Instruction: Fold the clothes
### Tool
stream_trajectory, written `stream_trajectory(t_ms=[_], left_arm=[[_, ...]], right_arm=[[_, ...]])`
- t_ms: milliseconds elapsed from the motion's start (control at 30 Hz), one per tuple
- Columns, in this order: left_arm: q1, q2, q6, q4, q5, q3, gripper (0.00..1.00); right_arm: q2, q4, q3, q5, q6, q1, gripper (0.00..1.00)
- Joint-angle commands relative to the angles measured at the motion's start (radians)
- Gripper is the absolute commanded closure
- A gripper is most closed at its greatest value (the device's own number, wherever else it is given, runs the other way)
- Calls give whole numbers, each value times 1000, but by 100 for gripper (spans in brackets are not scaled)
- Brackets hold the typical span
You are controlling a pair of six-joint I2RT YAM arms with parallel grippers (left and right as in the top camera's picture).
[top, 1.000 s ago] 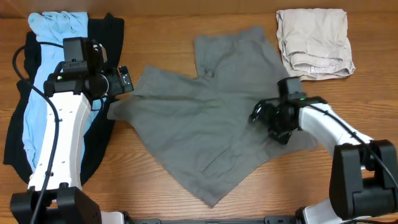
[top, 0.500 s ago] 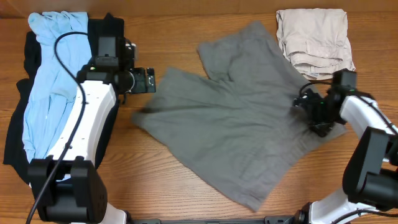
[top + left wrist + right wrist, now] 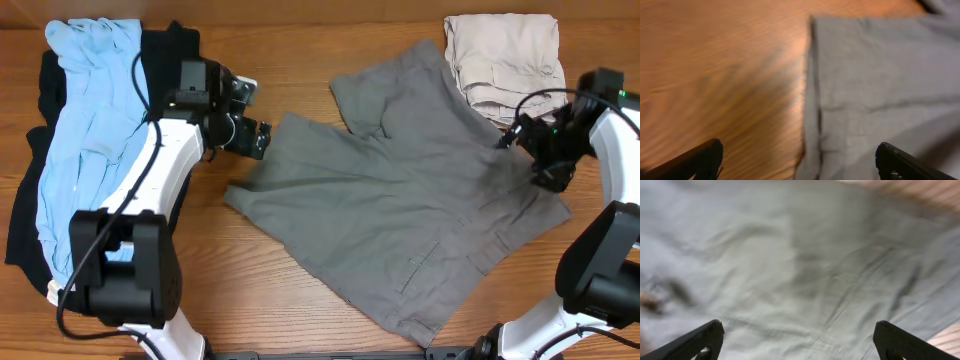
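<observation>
The mid-grey shorts (image 3: 400, 215) lie spread out flat across the middle of the table. My left gripper (image 3: 257, 140) hangs at their upper left edge. In the left wrist view it is open (image 3: 797, 162) over the hem of the shorts (image 3: 880, 85), with bare wood to the left. My right gripper (image 3: 545, 165) is over the right end of the shorts. In the right wrist view it is open (image 3: 797, 340) and empty, with wrinkled grey cloth (image 3: 790, 255) filling the view. A light blue garment (image 3: 90, 130) lies on a black one (image 3: 25, 230) at the far left.
A folded beige garment (image 3: 505, 65) lies at the back right, close to my right arm. The wooden table (image 3: 250, 300) shows in front of the shorts. The left arm's body reaches along the edge of the blue and black pile.
The shorts have slid to the right and spread out flatter. Both grippers moved right, the right one also toward the back; the right arm swung out to the table's right side.
</observation>
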Motion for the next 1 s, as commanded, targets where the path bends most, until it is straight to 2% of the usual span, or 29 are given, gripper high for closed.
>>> stream_trajectory(t_ms=[0,267,400,500,567,633,700,967], left_arm=[[-16,56,125,-54,103,11,0],[-18,164,154,-208,90,11,1],[-18,198,143,-215,84,11,10],[-17,207,82,-195,60,11,32],[-17,212,10,-172,8,11,62],[-18,216,-33,-154,-28,11,81],[-18,216,-55,-140,-35,11,96],[-18,216,-111,-100,-66,13,96]], right_arm=[[-13,-37,75,-76,-85,49,0],[-15,-30,80,-75,-94,111,0],[-15,-31,80,-75,-93,114,0],[-15,-31,79,-75,-93,114,0],[-15,-31,79,-75,-93,118,0],[-15,-31,79,-75,-93,123,0],[-15,-29,79,-74,-93,130,0],[-15,-23,79,-71,-89,163,0]])
